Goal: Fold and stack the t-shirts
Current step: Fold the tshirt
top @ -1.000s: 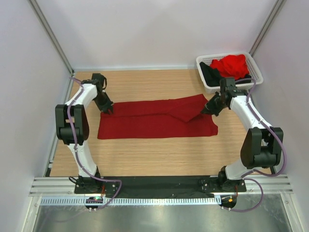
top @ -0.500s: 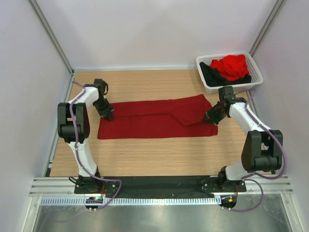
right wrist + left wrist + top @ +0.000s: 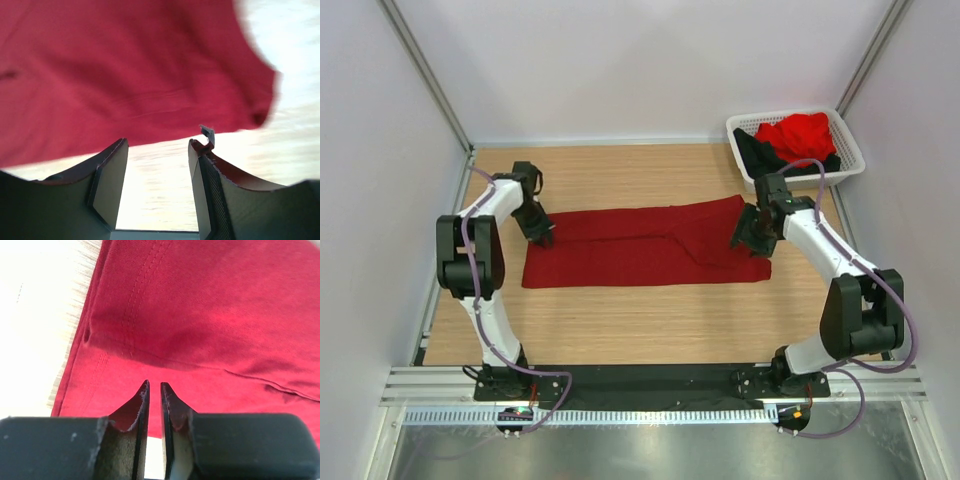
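Observation:
The dark crimson t-shirt (image 3: 640, 250) lies flat as a long folded band across the middle of the table. My left gripper (image 3: 544, 238) sits at its upper left corner. In the left wrist view this gripper (image 3: 154, 384) has its jaws almost together over the cloth (image 3: 225, 315), with only a thin slit and nothing in it. My right gripper (image 3: 745, 238) is at the shirt's right end. In the right wrist view it (image 3: 157, 142) stands open and empty just off the cloth's edge (image 3: 125, 65). A brighter red t-shirt (image 3: 798, 135) and a black t-shirt (image 3: 755, 152) lie bunched in the basket.
The white latticed basket (image 3: 852, 150) stands at the back right corner, close behind my right arm. White walls enclose the table on the left, right and back. Bare wood shows in front of and behind the folded shirt.
My right gripper has opened and let go of the shirt's right end, which now lies flat. It has shifted slightly toward the front. The left gripper has barely moved.

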Robot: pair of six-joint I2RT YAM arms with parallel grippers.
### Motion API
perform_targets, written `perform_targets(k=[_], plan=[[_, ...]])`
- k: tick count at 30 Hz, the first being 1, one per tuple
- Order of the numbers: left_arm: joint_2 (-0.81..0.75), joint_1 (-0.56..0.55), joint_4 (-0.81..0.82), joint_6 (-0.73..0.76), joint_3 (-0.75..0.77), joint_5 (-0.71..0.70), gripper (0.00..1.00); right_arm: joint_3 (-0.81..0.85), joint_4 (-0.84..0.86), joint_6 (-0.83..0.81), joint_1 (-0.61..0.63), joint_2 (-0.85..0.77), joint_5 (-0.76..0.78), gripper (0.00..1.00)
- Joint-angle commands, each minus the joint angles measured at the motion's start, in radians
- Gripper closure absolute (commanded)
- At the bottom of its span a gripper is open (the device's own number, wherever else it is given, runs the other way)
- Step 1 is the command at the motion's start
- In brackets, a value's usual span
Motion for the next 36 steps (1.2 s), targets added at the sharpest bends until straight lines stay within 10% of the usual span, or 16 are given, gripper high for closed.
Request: perform_targets(k=[1, 36], plan=[[-0.067, 0.002, 0.002, 0.018, 0.014, -0.004, 0.85, 0.07, 0.069, -0.074, 0.09, -0.002, -0.046, 0.42], [0.011, 0.067, 0.045, 0.047, -0.074, -0.044, 0.86, 0.647, -0.15, 0.415, 0.172, 0.602, 0.347, 0.35]])
